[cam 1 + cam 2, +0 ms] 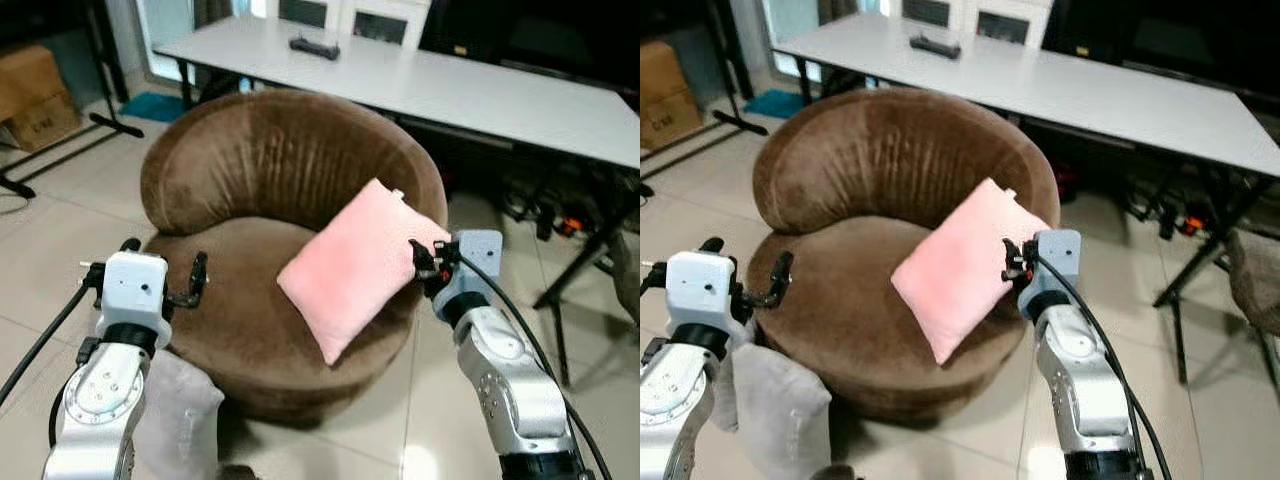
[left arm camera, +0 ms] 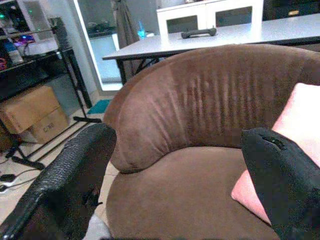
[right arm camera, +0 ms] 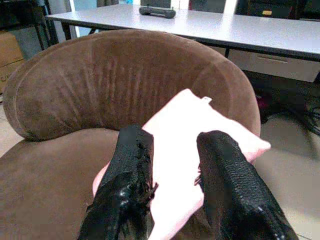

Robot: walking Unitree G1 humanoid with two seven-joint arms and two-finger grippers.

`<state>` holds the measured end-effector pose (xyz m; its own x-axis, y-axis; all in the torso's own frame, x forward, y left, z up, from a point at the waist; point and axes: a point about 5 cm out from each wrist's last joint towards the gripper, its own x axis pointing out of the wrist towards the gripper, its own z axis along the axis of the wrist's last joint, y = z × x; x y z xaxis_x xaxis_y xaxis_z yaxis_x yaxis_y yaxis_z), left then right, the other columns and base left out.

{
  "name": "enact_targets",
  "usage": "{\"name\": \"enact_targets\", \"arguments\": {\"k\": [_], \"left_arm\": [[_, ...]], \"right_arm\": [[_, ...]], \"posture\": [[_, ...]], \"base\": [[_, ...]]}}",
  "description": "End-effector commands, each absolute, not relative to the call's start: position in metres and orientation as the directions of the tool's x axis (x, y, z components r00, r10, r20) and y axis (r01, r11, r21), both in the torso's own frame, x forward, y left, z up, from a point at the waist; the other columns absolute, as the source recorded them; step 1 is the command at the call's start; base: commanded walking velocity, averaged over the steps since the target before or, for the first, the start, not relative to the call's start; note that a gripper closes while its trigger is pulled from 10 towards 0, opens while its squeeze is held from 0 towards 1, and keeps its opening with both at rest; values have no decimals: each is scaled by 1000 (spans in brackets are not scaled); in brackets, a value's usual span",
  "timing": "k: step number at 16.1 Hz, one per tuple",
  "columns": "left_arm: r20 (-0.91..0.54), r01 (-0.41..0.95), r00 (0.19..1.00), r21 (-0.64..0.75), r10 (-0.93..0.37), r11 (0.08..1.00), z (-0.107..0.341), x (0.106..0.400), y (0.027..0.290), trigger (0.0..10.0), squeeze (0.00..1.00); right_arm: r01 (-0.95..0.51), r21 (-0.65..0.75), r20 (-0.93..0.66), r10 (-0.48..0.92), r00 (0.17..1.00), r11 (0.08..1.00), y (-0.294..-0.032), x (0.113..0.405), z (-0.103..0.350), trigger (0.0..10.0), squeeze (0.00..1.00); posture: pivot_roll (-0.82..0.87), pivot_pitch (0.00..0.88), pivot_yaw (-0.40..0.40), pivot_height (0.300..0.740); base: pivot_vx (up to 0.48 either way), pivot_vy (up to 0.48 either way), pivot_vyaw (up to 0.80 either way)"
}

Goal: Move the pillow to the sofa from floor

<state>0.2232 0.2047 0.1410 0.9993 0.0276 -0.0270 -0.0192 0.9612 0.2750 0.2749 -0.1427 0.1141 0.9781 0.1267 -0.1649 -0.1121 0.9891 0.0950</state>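
My right end effector (image 1: 1012,262) hovers empty before the pink pillow (image 1: 958,265), tilted on the sofa (image 1: 880,160) edge; nudged carelessly, I judge it slides floorward; left end effector (image 1: 163,272) spread

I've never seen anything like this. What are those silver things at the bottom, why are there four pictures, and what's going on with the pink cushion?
The silver things are a walking robot's two arms. Two pictures come from cameras on its head, looking down; the other two come from cameras on its wrists, looking along each gripper's black fingers. In front stands a round brown sofa, with a white table behind it. A pink pillow lies tilted on the seat, leaning toward the sofa's edge. The right gripper is short of the pillow, with no fabric between its fingers. The left gripper is open, holding nothing, near the seat's other edge. A grey pillow sits lower down, beside the left arm.
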Motion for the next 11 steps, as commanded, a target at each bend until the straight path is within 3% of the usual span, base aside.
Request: {"name": "enact_targets", "arguments": {"k": [1, 11], "left_arm": [[-22, -15, 1000, 266, 22, 964, 142, 223, 201, 10000, 0], [-19, -36, 999, 260, 42, 965, 140, 222, 200, 10000, 0]], "right_arm": [[-108, 80, -168, 121, 978, 991, -146, 274, 115, 10000, 0], [-132, 28, -171, 135, 976, 991, -151, 281, 118, 10000, 0]], "posture": [[113, 0, -102, 740], [120, 0, -126, 740]], "base": [[0, 345, 0], [0, 403, 0]]}}
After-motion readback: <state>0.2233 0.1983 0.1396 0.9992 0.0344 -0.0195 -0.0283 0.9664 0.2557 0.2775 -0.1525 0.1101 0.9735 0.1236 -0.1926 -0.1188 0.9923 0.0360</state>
